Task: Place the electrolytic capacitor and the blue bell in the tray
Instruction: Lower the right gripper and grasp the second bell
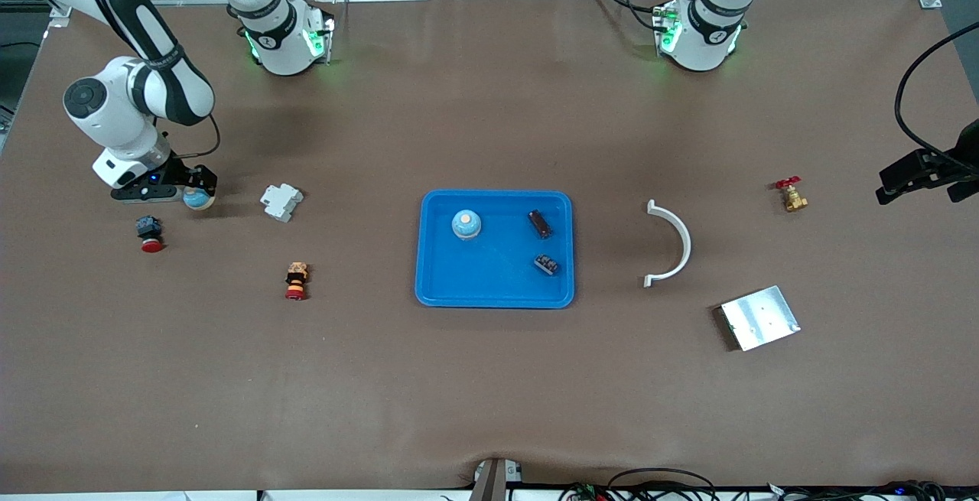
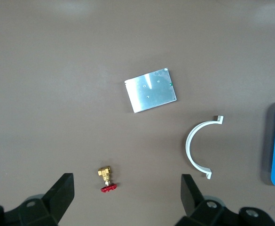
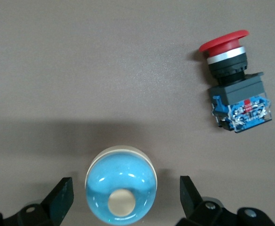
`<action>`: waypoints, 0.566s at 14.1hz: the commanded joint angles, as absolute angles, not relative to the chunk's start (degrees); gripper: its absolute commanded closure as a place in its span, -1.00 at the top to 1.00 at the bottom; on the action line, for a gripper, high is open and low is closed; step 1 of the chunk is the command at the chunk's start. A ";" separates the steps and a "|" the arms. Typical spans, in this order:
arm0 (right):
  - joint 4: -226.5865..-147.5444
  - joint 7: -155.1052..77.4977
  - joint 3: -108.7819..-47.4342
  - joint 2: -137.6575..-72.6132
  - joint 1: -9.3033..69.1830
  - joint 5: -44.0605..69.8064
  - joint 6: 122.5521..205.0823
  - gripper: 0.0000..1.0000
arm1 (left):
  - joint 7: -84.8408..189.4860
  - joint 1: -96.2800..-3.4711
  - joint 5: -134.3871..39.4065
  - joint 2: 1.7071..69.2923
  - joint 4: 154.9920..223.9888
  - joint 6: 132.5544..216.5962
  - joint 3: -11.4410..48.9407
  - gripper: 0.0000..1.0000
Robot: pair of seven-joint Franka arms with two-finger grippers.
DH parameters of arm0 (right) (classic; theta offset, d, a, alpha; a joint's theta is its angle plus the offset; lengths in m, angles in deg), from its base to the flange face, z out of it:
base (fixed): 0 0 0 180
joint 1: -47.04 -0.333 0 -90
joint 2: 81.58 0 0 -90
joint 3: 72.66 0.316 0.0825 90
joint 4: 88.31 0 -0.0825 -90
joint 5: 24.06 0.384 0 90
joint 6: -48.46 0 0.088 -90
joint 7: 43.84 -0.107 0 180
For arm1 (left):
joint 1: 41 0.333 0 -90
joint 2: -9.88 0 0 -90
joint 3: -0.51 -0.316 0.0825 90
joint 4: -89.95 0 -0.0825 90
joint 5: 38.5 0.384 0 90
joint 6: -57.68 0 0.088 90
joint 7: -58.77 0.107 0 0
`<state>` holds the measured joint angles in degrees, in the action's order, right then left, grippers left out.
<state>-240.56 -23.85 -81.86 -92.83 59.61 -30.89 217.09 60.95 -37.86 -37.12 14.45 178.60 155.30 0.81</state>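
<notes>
Robotics lab: brown-covered bench (image 1: pixel 489 379), two mounted arms, loose cables (image 1: pixel 658 482).

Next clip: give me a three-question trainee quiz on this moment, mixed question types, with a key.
1. True or false: the right gripper has its fingers open on either side of a blue bell on the table.
2. How many blue bells already sit in the tray?
A) none B) one C) two
3. Fill in: the left gripper hangs open over the small brass ____ with a red handle.

Key: 1 true; 2 B, one bell in the tray; 3 valve.
</notes>
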 commanded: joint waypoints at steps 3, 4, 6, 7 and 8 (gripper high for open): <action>-238.86 -22.83 -81.27 -95.03 60.57 -31.09 217.30 1.00 | 60.36 -37.93 -37.97 14.45 178.11 154.80 0.34 1.00; -238.86 -22.83 -81.27 -95.12 60.57 -31.09 217.30 1.00 | 60.36 -37.93 -37.97 14.45 178.11 154.80 0.34 1.00; -238.86 -22.92 -81.27 -95.12 60.57 -31.09 217.30 1.00 | 60.35 -38.01 -37.88 14.45 178.11 154.80 0.34 1.00; -238.86 -22.83 -81.27 -95.12 60.57 -31.09 217.30 0.99 | 60.36 -38.01 -37.88 14.45 178.11 154.80 0.34 1.00; -238.95 -22.83 -81.19 -95.12 60.49 -31.09 217.30 0.67 | 60.36 -38.01 -37.88 14.54 178.11 154.80 0.34 1.00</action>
<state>-239.43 -23.81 -81.83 -94.62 59.61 -30.89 217.09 60.92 -37.78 -37.12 14.46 178.60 155.30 0.75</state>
